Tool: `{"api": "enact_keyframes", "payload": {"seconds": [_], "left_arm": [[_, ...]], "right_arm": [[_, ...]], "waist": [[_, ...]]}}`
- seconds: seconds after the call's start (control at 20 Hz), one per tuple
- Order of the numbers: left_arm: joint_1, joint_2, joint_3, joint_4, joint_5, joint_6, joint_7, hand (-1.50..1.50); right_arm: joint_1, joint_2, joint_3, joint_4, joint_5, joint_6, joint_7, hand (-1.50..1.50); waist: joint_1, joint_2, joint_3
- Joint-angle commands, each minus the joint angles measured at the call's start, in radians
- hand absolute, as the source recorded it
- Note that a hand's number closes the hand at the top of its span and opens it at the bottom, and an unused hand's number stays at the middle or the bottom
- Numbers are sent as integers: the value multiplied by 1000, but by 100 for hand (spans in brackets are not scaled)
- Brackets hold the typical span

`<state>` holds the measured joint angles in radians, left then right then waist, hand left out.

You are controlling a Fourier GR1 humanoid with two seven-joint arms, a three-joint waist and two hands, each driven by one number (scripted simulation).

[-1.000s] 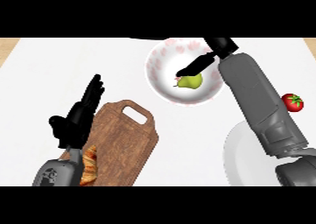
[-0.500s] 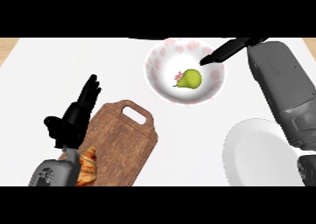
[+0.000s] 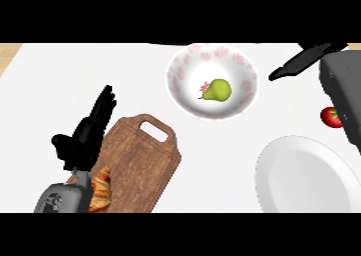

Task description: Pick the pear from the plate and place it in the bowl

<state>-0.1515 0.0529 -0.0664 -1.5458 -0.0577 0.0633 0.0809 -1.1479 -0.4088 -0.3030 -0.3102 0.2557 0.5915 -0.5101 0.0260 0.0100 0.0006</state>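
Pear (image 3: 218, 90) sits in bowl (image 3: 184, 72), just left of open, empty right hand (image 3: 304, 60); left hand (image 3: 88, 134) rests open.

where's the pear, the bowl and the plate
pear (image 3: 219, 90), head view, middle of its green body
bowl (image 3: 184, 65), head view, bare patterned inner wall
plate (image 3: 308, 175), head view, bare white middle

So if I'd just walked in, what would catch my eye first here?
Probably the small green pear lying inside the white bowl with pink flower print near the counter's far edge. Next, the robot's black right hand, open beside the bowl at upper right, and the brown wooden cutting board at lower left.
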Motion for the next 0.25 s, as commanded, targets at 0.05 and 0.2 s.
{"api": "enact_keyframes", "payload": {"seconds": [0.05, 0.2], "left_arm": [[-17, -8, 6, 20, 2, 0, 8, 0], [1, -5, 14, 21, 24, -22, -27, 0]], "right_arm": [[-3, -38, 9, 13, 2, 82, -55, -150], [55, -38, 32, 28, 25, 81, -117, -150]], "waist": [[4, 2, 0], [11, 5, 1]]}}
